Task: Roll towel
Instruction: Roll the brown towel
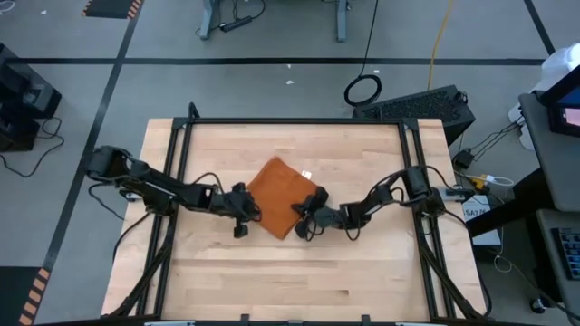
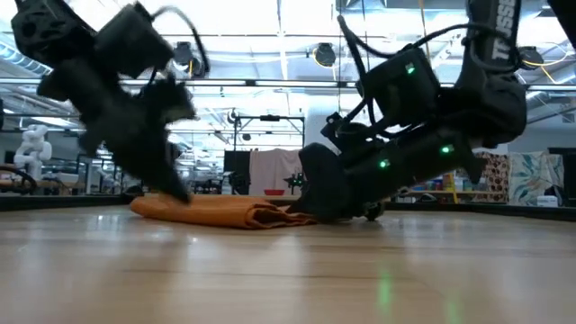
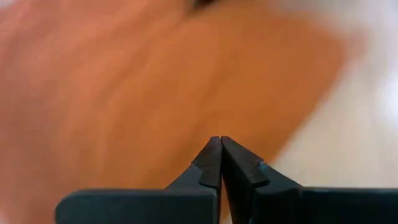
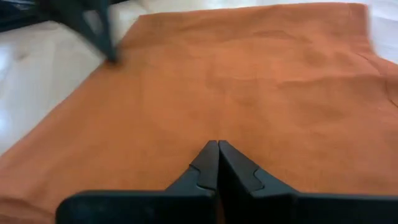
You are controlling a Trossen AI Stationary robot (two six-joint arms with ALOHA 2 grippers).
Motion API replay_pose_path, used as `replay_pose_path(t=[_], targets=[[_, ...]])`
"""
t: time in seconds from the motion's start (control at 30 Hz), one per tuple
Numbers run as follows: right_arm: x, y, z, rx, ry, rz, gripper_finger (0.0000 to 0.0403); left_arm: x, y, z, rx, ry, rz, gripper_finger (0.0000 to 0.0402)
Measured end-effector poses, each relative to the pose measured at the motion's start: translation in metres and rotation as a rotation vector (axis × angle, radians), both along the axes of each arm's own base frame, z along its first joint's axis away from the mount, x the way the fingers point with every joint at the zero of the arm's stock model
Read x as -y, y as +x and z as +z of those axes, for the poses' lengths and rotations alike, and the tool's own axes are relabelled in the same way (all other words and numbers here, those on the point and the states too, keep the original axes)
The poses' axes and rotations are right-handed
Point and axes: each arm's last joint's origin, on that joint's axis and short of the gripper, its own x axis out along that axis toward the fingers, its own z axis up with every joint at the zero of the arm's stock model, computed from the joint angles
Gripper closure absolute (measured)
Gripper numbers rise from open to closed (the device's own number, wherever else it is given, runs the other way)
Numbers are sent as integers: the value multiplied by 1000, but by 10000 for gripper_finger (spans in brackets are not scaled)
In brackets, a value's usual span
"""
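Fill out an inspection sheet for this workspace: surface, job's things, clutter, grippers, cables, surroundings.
Surface: light wooden table in a black frame.
Job's things: orange towel lying mostly flat at the table's middle, bunched at one edge in the low view, small white tag at its far edge.
Clutter: nothing seen on the table.
Grippers: left gripper shut, at the towel's left edge; right gripper shut, low over the towel at its right edge.
Cables: black cables along both arms; more cables on the floor beyond the table.
Surroundings: grey floor, desks with equipment at the right.
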Motion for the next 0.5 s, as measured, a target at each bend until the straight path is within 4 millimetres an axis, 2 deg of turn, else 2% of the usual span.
replay_pose_path(t=[0.13,0.27,0.4,0.5], targets=[[-21,6,4,10,12,1,403,-5,-4,-11,-88,99,93,388],[-35,16,10,7,24,24,403,-9,-3,-12,-87,152,66,388],[-42,23,23,25,-23,59,403,-11,-5,-8,-93,202,-15,388],[-42,23,40,12,-67,67,403,-11,-8,-2,-87,193,-35,388]])
